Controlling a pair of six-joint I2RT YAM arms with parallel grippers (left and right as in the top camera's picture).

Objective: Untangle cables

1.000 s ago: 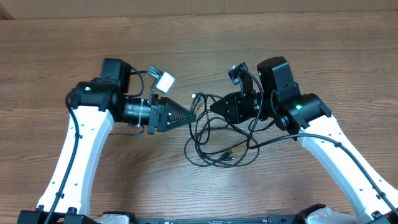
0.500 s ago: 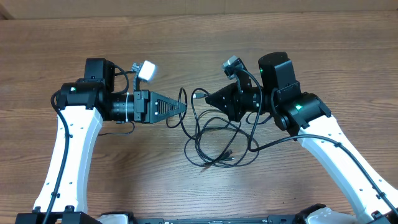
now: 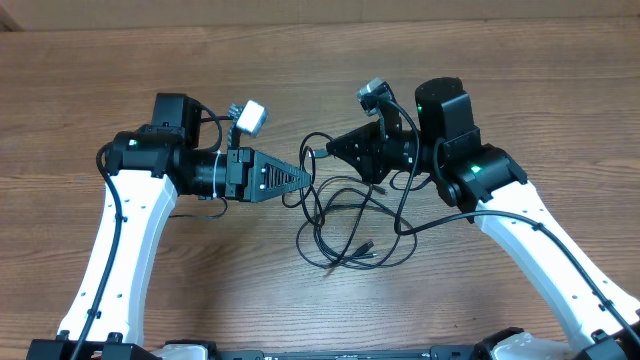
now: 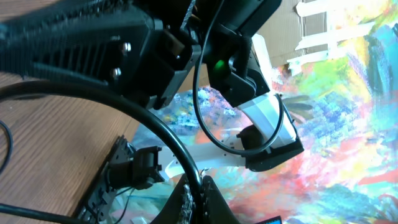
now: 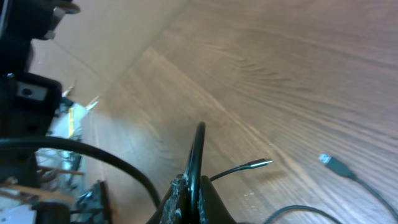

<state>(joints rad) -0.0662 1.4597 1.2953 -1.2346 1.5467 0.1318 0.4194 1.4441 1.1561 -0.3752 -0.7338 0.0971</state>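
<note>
On wood-grain table [image 3: 520,60]: looped cables [image 3: 365,247] | behind: colourful painted backdrop [image 4: 348,124]

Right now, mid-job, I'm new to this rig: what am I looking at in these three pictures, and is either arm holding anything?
You see two white robot arms at a wooden table, each ending in two-finger jaws. The wide picture looks straight down from above: the left arm is on the picture's left, the right arm on its right. The other two pictures come from small cameras on the wrists, looking along the jaws, so they appear tilted. Between the arms lies a tangle of thin black cables. Both sets of jaws are shut, each pinching a strand. The left wrist view shows one cord running into the closed jaws, and the right wrist view shows another.
</note>
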